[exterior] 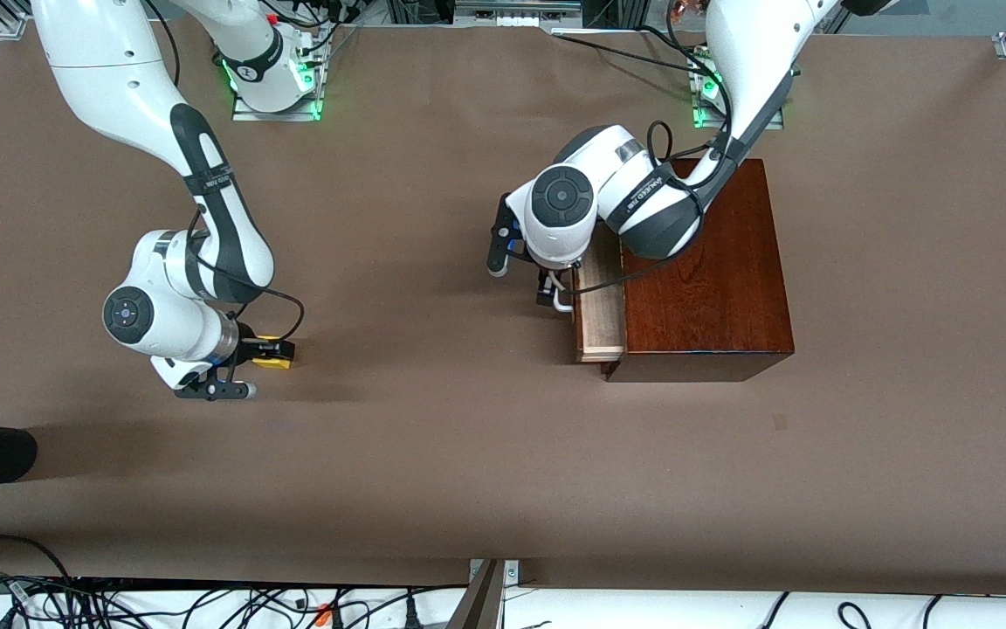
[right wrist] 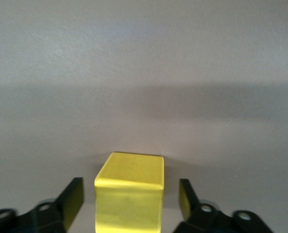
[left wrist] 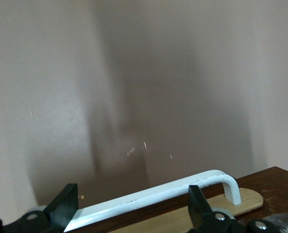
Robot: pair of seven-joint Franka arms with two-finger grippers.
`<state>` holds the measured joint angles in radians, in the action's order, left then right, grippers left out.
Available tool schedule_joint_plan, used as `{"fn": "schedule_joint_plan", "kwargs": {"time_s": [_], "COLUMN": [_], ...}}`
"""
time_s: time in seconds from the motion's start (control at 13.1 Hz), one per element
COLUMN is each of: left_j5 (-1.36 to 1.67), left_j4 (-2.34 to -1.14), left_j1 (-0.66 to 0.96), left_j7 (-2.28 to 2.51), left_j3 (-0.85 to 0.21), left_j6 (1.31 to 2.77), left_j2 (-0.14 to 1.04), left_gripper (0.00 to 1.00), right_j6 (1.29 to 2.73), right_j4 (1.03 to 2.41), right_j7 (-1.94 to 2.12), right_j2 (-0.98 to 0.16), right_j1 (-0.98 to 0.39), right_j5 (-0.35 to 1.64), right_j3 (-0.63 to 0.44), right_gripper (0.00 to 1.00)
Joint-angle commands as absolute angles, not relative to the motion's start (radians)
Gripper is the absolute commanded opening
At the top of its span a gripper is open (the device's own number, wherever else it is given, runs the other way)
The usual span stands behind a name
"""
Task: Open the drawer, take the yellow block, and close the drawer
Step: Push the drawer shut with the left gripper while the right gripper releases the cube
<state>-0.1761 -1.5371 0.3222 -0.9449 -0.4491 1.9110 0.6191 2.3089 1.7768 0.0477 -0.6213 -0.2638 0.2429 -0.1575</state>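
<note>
The right end effector (exterior: 272, 352) is low over the brown worktop (exterior: 433, 454) toward the right arm's end. The yellow block (exterior: 272, 353) stands between its fingers. In the right wrist view the two dark fingertips (right wrist: 72, 200) flank the yellow block (right wrist: 130, 194) with a visible gap on each side, so the right end effector (right wrist: 130, 206) is spread wider than the block and not clamped on it; the block appears to rest on the worktop. The left end effector (exterior: 553, 293) is at the white handle (exterior: 563, 297) of the drawer (exterior: 601, 310). The drawer is part of the way out of the dark wooden box (exterior: 708, 271), with its pale tray exposed between the front panel and the box. The box stands toward the left arm's end of the worktop, well apart from the block. In the left wrist view the fingertips (left wrist: 198, 209) of the left end effector (left wrist: 129, 211) stand wide apart along the length of the handle (left wrist: 163, 194), not closed on the bar. No contents of the drawer can be made out.
</note>
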Motion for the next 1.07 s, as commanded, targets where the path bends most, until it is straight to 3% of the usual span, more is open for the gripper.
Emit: {"fn": "schedule_joint_plan", "kwargs": {"time_s": [0.0, 0.46, 0.99], "left_j5": [-0.225, -0.227, -0.229], "left_j4": [-1.507, -1.5, -1.499], "left_j1": [0.307, 0.281, 0.262], "left_j7": [-0.959, -0.956, -0.959], "left_j3": [-0.43, -0.431, -0.431], "left_j6": [1.789, 1.756, 1.732], "left_j2": [0.6, 0.591, 0.584], "left_gripper": [1.0, 1.0, 1.0], "right_j6": [2.208, 1.959, 1.783], "right_j4": [1.769, 1.769, 1.76], "right_j7": [0.061, 0.06, 0.055], "right_j2": [-0.554, -0.312, -0.072], "right_j1": [-0.262, -0.262, -0.261], "right_j5": [0.242, 0.213, -0.021], "right_j3": [-0.161, -0.218, -0.241], "right_gripper": [1.0, 1.0, 1.0]}}
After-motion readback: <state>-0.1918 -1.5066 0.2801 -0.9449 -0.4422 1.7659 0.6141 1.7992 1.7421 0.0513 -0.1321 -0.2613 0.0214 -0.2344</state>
